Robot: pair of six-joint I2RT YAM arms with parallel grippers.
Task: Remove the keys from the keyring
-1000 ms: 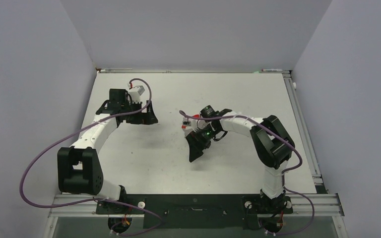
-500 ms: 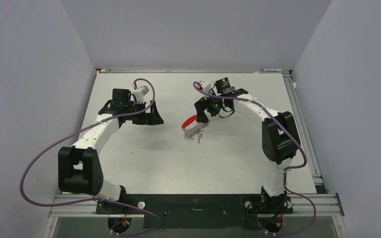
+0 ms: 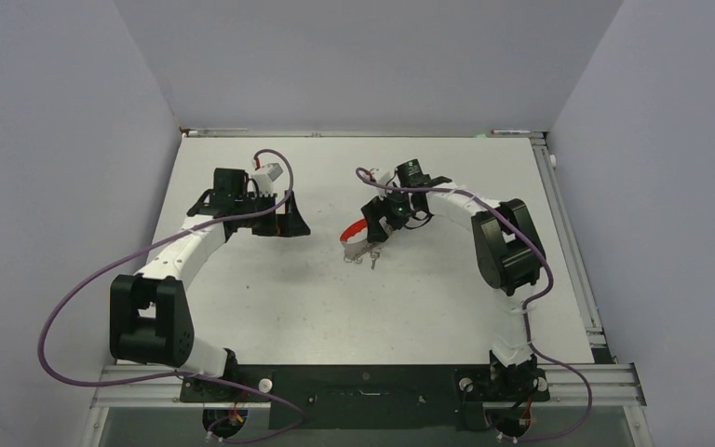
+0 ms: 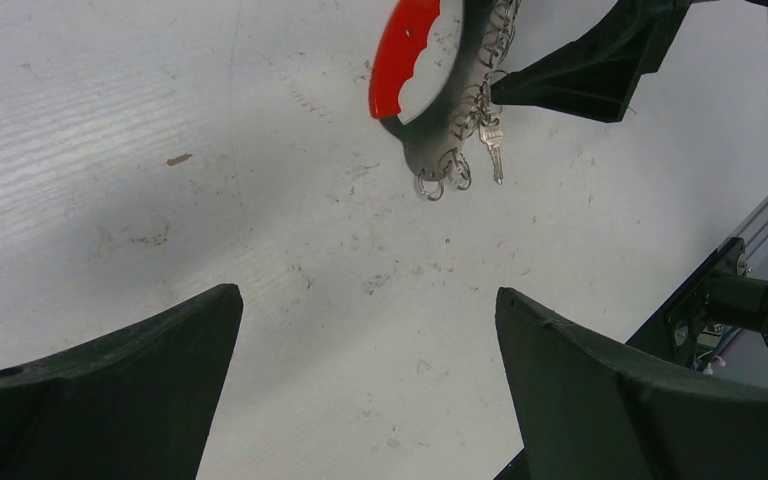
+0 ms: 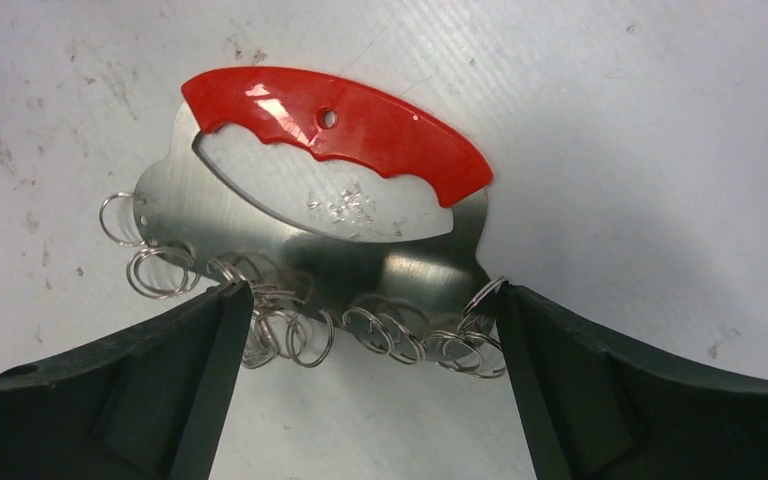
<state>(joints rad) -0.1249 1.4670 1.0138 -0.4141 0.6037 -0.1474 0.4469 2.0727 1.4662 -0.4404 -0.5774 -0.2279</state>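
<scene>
Fingers, L: black fingers (image 4: 110,400) of left gripper (image 4: 366,292) spread wide, nothing btwn them, only white table top (image 4: 160,150) below.
Fingers, R: black fingers (image 5: 140,400) of right gripper (image 5: 370,290) also spread. They flank the keyring (image 5: 360,250), a flat steel plate w/ red curved grip (image 5: 340,125) and a row of small split rings (image 5: 290,335). Not pinching it; we can't tell if they touch.
Keys: small flat silver-grey metal keys (image 4: 493,155). We make out one for sure, hanging off a ring at the plate's near edge. Any others are lost in the ring cluster.
Keyring spot: flat on the table, btwn the two grippers, right at the R one, well apart from the L.
Done: nothing, as far as we see; no key lies loose.
Left: whole job, we judge: pin the plate, work each key off its ring.
Long axis: diagonal in top view, left end nearer the bases, right end farther; it spans the R fingers' gap.
Facing: ringed edge to near side, red grip on far edge.
</scene>
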